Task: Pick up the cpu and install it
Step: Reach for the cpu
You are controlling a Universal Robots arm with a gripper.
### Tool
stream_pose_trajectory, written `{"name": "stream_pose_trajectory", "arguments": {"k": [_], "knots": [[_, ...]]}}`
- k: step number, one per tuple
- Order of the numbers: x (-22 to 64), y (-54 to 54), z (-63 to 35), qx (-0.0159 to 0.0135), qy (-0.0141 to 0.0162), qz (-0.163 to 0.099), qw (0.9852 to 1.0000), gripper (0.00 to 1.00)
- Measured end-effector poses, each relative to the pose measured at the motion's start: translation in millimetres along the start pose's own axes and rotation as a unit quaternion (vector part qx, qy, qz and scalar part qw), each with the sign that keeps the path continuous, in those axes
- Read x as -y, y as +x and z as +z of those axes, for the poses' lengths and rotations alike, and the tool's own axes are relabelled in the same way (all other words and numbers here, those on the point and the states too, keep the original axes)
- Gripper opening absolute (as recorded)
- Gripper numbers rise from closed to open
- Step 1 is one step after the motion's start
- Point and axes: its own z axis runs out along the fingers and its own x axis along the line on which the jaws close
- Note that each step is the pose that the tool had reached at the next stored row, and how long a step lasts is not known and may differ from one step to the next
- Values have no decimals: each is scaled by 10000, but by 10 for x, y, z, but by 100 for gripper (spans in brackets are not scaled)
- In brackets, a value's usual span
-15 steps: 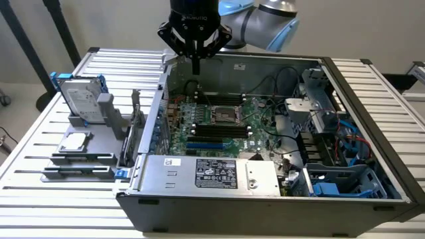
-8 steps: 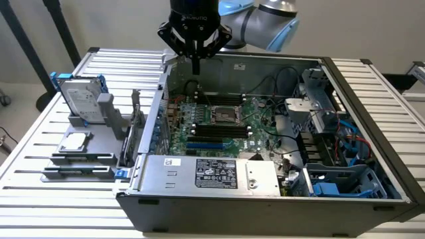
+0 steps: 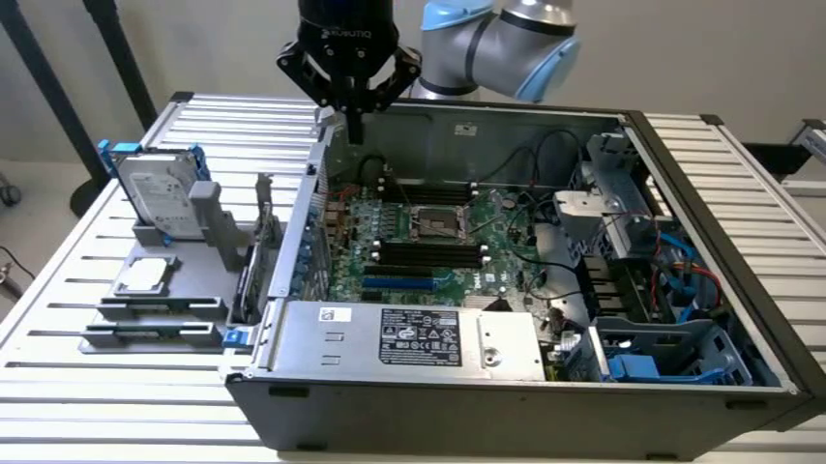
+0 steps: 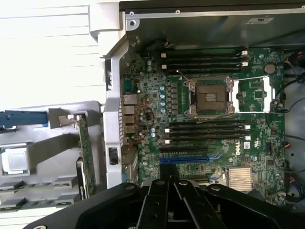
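Fingers [image 4: 157,210] pinched together on nothing, my gripper [image 3: 351,126] hovers over the case [image 3: 516,411] edge, pickup not begun: cpu [image 3: 142,274] lies outside on the rack [image 3: 155,335], socket [image 3: 439,224] empty, so I judge the grab calls for spreading wide and squaring flat over it.

The case [image 3: 516,416] lies open on the surface [image 3: 77,387]. Inside, the socket [image 3: 439,224] sits mid-board, with the power supply [image 3: 413,333] in front of it. On the exterior view's left, beside the case, a rack [image 3: 155,309] holds the cpu [image 3: 145,274], with the hard drive [image 3: 162,198] upright behind it. The claw [image 3: 351,121] hangs over the case's back corner.
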Motion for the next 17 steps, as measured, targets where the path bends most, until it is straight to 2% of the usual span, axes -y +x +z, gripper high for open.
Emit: {"name": "stream_pose_trajectory", "arguments": {"k": [7, 17], "knots": [[22, 318, -2, 1, 11, 0, 10000, 11], [54, 770, 3, 3, 53, -1, 10000, 11]]}}
